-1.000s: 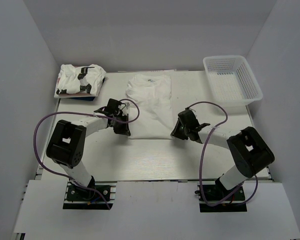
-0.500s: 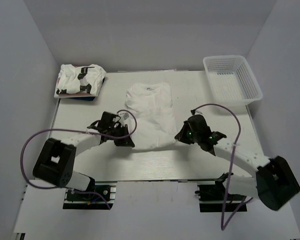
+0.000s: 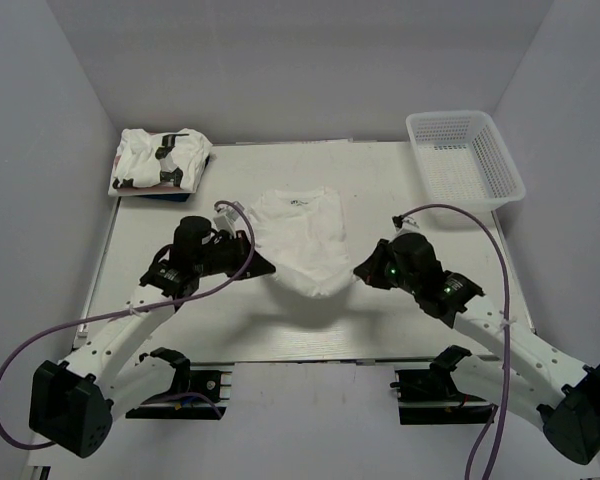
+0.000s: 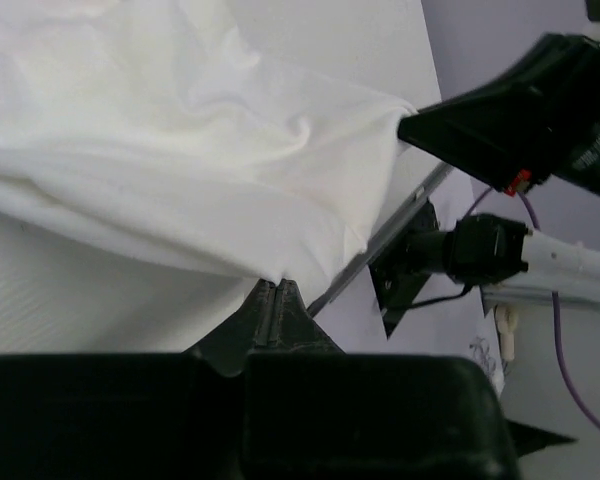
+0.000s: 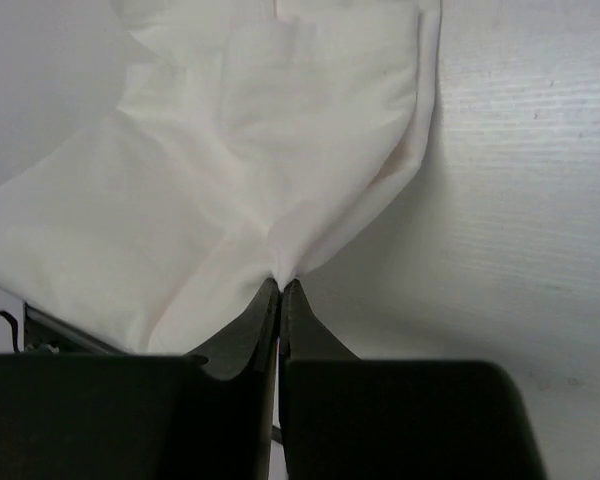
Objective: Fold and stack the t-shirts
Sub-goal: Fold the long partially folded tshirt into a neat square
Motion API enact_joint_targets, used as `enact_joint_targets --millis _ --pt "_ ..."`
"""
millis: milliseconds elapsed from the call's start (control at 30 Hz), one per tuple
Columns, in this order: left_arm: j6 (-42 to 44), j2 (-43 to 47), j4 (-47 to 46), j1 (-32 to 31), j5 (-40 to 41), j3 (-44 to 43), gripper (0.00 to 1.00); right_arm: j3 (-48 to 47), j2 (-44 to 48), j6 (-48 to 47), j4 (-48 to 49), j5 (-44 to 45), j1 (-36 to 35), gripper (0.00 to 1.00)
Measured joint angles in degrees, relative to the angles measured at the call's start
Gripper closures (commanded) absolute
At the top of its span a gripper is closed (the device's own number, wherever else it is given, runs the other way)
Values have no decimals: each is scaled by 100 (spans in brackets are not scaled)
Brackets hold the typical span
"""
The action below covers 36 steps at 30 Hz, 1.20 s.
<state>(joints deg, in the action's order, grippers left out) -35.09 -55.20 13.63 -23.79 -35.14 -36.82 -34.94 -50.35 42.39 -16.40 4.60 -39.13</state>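
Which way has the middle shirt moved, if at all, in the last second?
Yes. The middle t-shirt slid nearer in the top view: its collar, earlier level with the basket's middle, now lines up with its near rim.

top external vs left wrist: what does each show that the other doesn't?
Only top external: the folded t-shirts at the far left corner and the basket at the far right.
Only left wrist: a close look at the left gripper, jaws shut on the shirt's edge.
Both: the white t-shirt, its near edge held up off the table, and the right gripper pinching the other near corner.
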Motion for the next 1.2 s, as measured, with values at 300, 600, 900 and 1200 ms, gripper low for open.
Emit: enact_joint_targets --millis 300,600,900,1200 --pt "-341 -817 278 111 1508 -1305 100 -1233 -1088 -39 459 927 85 100" --pt "-310 -1873 402 310 2728 -2492 100 -2610 -2643 -289 951 1145 518 100" --pt "-240 -3606 389 940 3049 -3491 100 -3950 -4450 -560 1263 684 1019 100" --pt "-284 -5440 249 1392 2898 -4325 100 -5925 -6953 -866 1565 -402 1445 100"
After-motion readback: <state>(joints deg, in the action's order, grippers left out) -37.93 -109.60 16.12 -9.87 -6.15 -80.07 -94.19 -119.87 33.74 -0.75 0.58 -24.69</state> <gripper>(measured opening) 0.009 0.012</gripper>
